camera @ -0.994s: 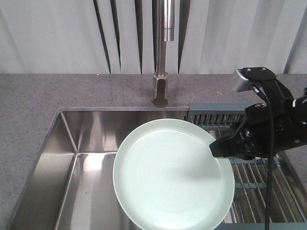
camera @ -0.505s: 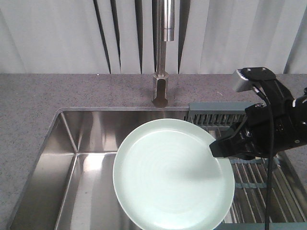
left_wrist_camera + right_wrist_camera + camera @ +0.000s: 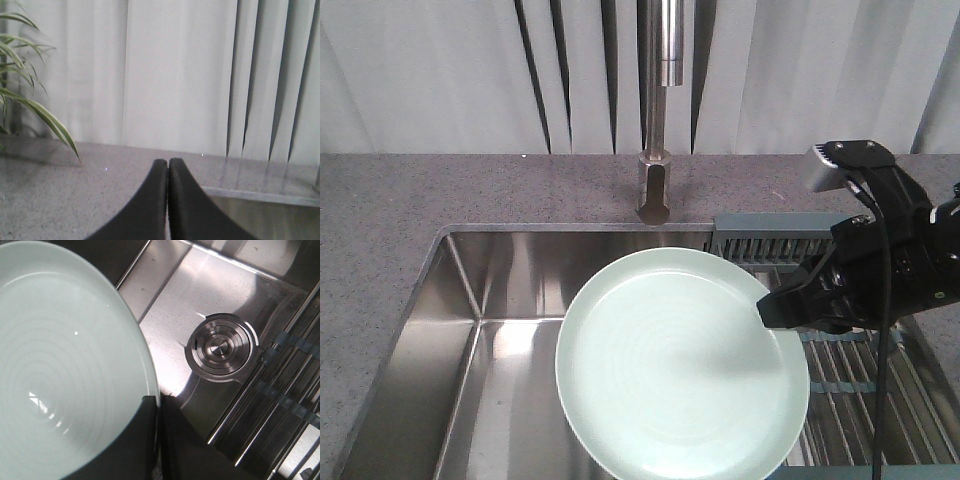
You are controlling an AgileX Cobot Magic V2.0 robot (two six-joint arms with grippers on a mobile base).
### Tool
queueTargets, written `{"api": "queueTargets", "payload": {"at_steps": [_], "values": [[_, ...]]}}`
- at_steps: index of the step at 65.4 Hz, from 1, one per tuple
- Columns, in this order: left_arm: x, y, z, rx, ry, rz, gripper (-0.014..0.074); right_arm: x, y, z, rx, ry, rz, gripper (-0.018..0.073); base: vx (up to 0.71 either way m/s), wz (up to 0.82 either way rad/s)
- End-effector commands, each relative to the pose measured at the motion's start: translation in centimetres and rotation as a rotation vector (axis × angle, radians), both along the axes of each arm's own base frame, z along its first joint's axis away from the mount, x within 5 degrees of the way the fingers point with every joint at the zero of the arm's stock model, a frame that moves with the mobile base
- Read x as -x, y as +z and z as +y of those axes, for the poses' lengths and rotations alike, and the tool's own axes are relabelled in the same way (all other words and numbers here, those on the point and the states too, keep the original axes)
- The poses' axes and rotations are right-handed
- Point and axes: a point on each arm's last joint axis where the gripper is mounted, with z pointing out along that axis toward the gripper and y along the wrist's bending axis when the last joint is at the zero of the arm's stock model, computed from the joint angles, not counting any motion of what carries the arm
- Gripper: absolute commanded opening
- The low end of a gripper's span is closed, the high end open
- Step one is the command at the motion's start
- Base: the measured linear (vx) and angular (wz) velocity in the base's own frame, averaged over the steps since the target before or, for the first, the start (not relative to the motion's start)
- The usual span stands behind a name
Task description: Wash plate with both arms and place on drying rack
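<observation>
Where the right fingers (image 3: 142, 440) clamp its rim, the plate (image 3: 680, 365) is held over the sink (image 3: 470, 290), drain (image 3: 218, 348) showing past its edge. Drying rack (image 3: 840, 365): across the sink's right side, beside the plate. Left fingers (image 3: 152, 200): pressed together, empty, above the worktop (image 3: 60, 190) beside the sink.
</observation>
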Motion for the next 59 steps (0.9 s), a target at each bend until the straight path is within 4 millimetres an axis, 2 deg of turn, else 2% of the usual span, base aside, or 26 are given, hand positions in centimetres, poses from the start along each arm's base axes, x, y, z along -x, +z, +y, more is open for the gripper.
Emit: {"api": "queueTargets", "payload": {"at_steps": [1, 16, 31, 47, 59], "values": [[0.1, 3.8, 0.0, 0.019, -0.007, -0.064, -0.0006, 0.2, 1.6, 0.1, -0.056, -0.017, -0.060, -0.0001, 0.00, 0.00], [-1.5, 8.6, 0.0, 0.018, -0.014, 0.101, -0.0006, 0.2, 1.6, 0.1, -0.056, -0.017, -0.060, -0.0001, 0.00, 0.00], [-5.4, 12.1, 0.1, -0.028, -0.019, 0.269, -0.0006, 0.2, 1.6, 0.1, -0.056, -0.017, -0.060, -0.0001, 0.00, 0.00], [-10.3, 13.4, 0.3, -0.070, -0.032, 0.446, -0.0006, 0.2, 1.6, 0.1, -0.056, -0.017, -0.060, -0.0001, 0.00, 0.00], [-13.3, 11.9, 0.5, -0.060, -0.038, 0.556, -0.0006, 0.2, 1.6, 0.1, -0.056, -0.017, -0.060, -0.0001, 0.00, 0.00]]}}
